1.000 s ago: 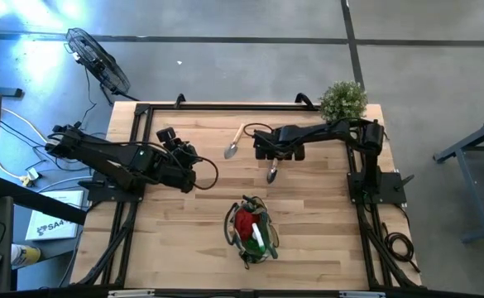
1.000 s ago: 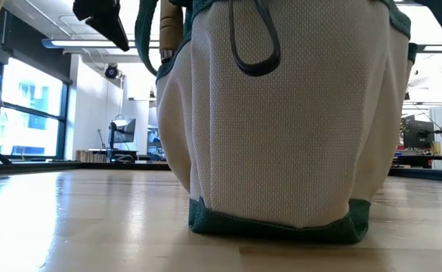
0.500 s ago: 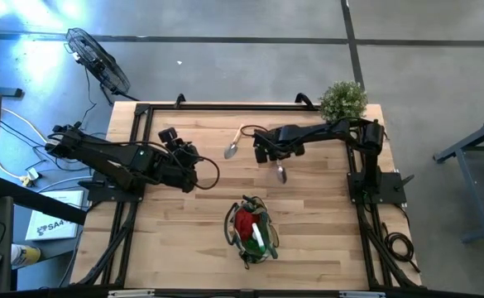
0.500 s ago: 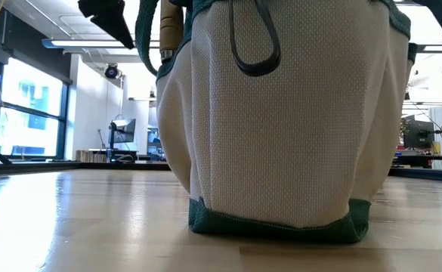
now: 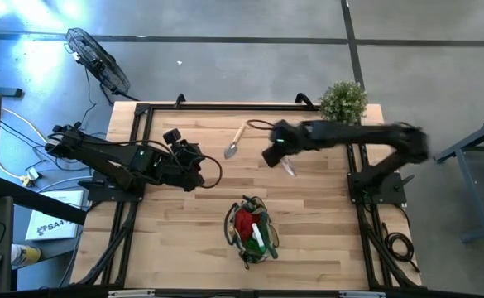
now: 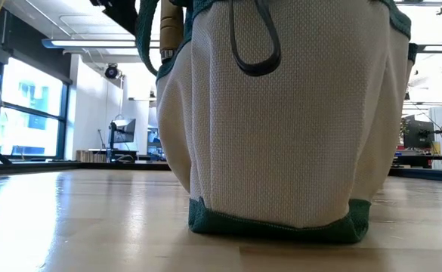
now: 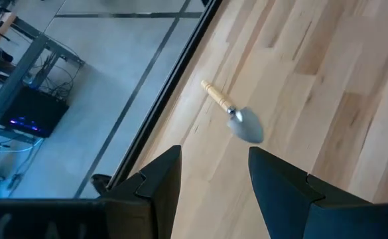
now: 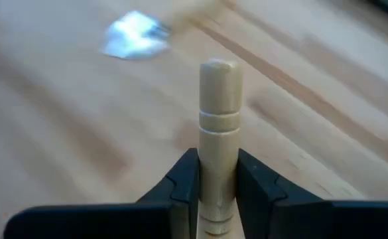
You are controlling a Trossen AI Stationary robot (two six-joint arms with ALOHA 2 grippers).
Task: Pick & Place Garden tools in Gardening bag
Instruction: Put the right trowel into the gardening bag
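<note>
A trowel with a pale wooden handle (image 8: pixel 219 99) is up off the table, with my right gripper (image 8: pixel 218 166) (image 5: pixel 273 155) shut on it near the table's middle. A second trowel (image 5: pixel 235 142) (image 7: pixel 233 114) lies flat on the wood further left, toward the far edge. My left gripper (image 7: pixel 213 159) (image 5: pixel 198 163) hovers open at the left, pointing toward that trowel, with nothing between its fingers. The gardening bag (image 5: pixel 250 228) (image 6: pixel 281 121) stands upright near the front edge, with red and green tools showing in it. My right gripper pinches the trowel's wooden handle (image 8: pixel 218 143) between its two fingers, a short way back from the rounded free end (image 8: pixel 219 70), which sticks out past the fingertips. The fingers slant down from above. The trowel is lifted clear, with its metal blade (image 5: pixel 288 168) below the gripper.
A bushy green plant (image 5: pixel 342 99) stands at the far right corner. A dark frame (image 5: pixel 142 112) runs round the table's edges. A wooden handle (image 6: pixel 168 30) sticks out of a side pocket of the bag. Bare wood lies between the bag and both grippers.
My right gripper has shut on the handle of the trowel that lay on the table and has risen with it while rolling about its own axis. The trowel is now clear of the wood. My left gripper has tipped up a little.
</note>
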